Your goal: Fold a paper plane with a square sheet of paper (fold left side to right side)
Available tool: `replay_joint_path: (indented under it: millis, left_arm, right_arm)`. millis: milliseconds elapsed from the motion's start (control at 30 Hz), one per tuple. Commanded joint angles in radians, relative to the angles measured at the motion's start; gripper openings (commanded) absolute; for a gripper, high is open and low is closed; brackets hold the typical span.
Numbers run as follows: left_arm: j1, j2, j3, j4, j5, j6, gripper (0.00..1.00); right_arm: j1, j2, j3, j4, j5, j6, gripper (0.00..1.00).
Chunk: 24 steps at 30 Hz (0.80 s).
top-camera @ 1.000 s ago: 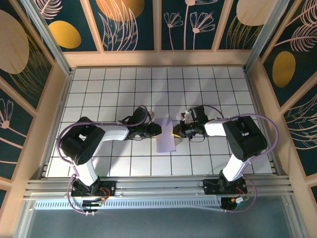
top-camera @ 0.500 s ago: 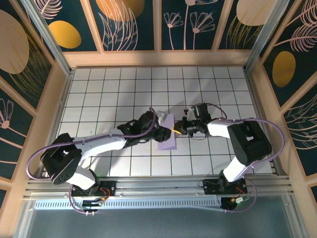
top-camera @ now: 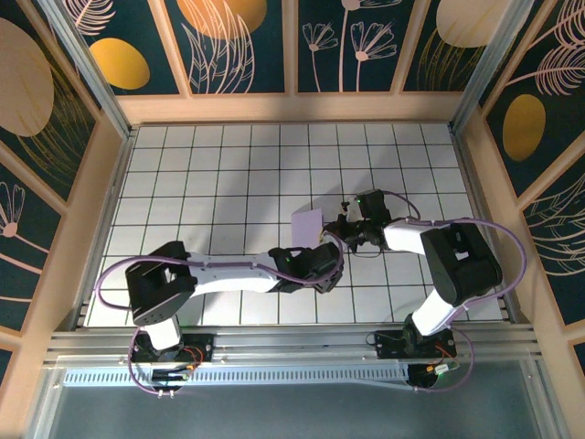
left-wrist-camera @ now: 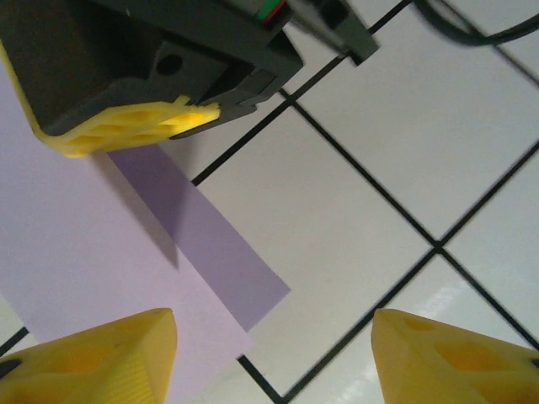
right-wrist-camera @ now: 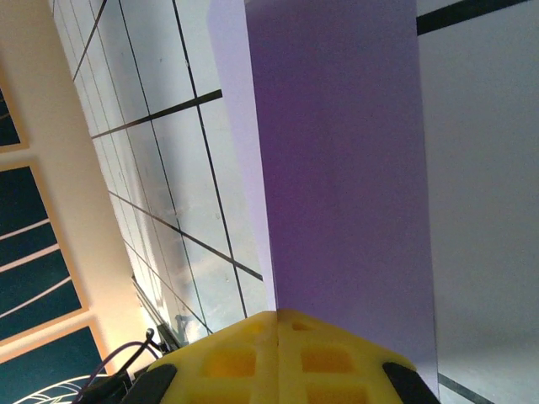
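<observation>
Lavender square sheet of paper (top-camera: pixel 306 222) lies folded narrow, one layer darker.

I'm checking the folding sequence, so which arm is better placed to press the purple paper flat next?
Probably the left. The left hand is open and empty just above the paper, while the right hand is shut on the paper's edge and busy holding it.

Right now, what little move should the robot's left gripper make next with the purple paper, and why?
Probably lower the open left gripper onto the thin lavender-purple paper sheet and pinch its corner. The right gripper is shut on one edge, while the left one's jaws stand apart over that free corner.
</observation>
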<state>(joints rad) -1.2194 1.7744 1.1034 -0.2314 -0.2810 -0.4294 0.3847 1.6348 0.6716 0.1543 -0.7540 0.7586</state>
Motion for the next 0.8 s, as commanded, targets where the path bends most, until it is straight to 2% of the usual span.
replay_joint_path:
  millis: [0, 100, 167, 367, 467, 600, 767]
  left_arm:
    - [-0.003, 0.037, 0.037, -0.081, -0.097, 0.014, 0.64]
    - [-0.002, 0.06, 0.051, -0.091, -0.11, 0.017, 0.63]
    - [-0.001, 0.071, 0.058, -0.1, -0.126, 0.018, 0.57]
    - [-0.002, 0.054, 0.056, -0.089, -0.125, 0.019, 0.22]
    - [-0.002, 0.043, 0.055, -0.088, -0.11, 0.012, 0.09]
    - [0.001, 0.026, 0.049, -0.087, -0.091, -0.001, 0.01]
    - [0.046, -0.013, 0.019, -0.038, 0.02, -0.024, 0.0]
  right_arm:
    - [-0.01, -0.024, -0.007, 0.001, -0.015, 0.008, 0.0]
    - [-0.01, -0.024, -0.007, 0.001, -0.016, 0.006, 0.0]
    - [-0.01, -0.023, -0.008, 0.0, -0.015, 0.004, 0.0]
    - [-0.01, -0.014, 0.003, -0.023, 0.002, -0.017, 0.0]
    - [-0.012, -0.008, 0.027, -0.052, 0.009, -0.047, 0.01]
    - [-0.023, -0.008, 0.095, -0.133, 0.035, -0.109, 0.15]
    - [-0.067, -0.059, 0.153, -0.211, 0.092, -0.181, 0.32]
